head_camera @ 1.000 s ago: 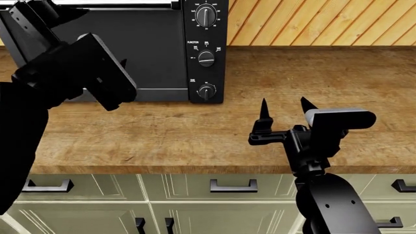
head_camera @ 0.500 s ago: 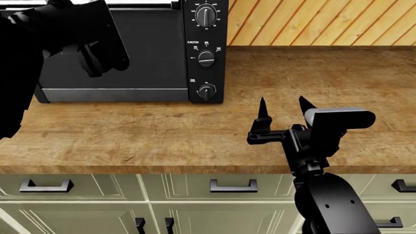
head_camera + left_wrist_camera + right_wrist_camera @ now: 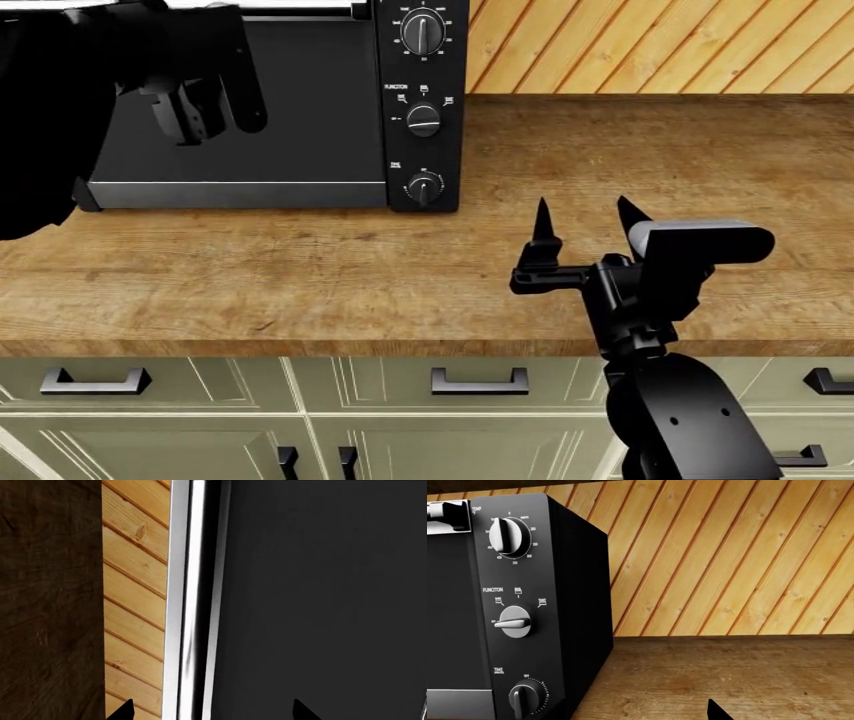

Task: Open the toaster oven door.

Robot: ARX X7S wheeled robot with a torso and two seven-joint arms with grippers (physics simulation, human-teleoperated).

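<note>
1. The large black boxy toaster oven (image 3: 267, 100) stands at the back left of your wooden counter (image 3: 400, 280), against the slatted wood wall.
2. Its wide dark glass door (image 3: 294, 110) is shut flat against the front, with the silver-grey bar handle (image 3: 190, 600) along its top edge.
3. Your left gripper (image 3: 187, 110) hangs in front of the upper part of the door, level with the handle. In the left wrist view its two dark fingers (image 3: 303, 711) stand apart, with the handle lying between their tips.
4. Your right gripper (image 3: 582, 222) hovers over the bare counter, well apart from the oven, to the right of the strip of three round black knobs (image 3: 514, 622). Its fingers are spread and hold nothing.
</note>
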